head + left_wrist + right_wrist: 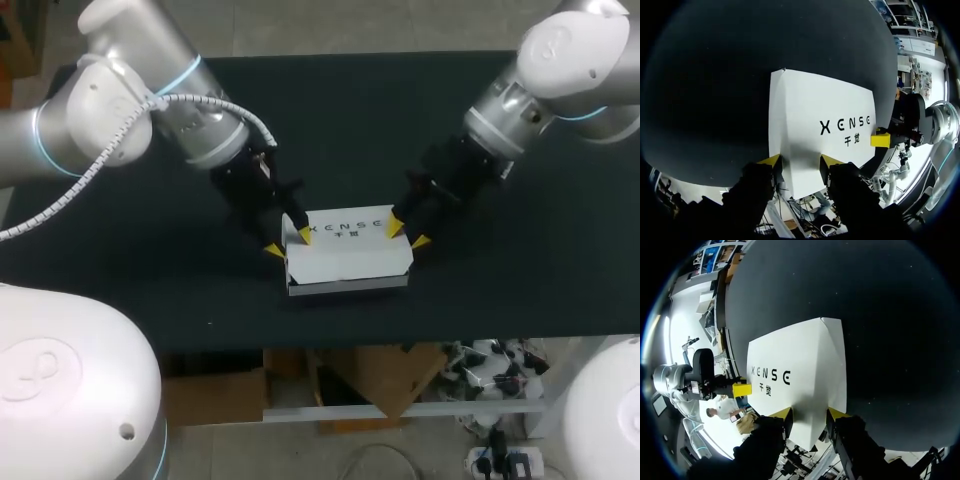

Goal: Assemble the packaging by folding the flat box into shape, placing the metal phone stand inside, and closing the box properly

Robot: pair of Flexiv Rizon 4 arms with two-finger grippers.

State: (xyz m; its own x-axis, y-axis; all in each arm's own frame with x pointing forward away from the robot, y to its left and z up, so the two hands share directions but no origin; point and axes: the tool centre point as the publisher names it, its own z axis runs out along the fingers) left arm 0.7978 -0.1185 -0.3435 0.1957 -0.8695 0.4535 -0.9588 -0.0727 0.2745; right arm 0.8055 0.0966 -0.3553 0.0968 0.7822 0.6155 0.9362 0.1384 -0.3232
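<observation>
A white box (348, 250) with dark print on its top lies folded into shape on the black table (400, 120), near the front edge. My left gripper (288, 243) stands open astride the box's left end, one yellow tip over the top and one just off the end. My right gripper (408, 235) is open astride the right end in the same way. In the left wrist view the box (825, 125) stretches ahead of the gripper (800, 161), with the right arm's yellow tip (880, 139) at its far end. The right wrist view mirrors this: box (800, 370), gripper (810, 414). No metal phone stand shows.
The black table surface runs bare behind the box and to both sides. Its front edge lies just in front of the box.
</observation>
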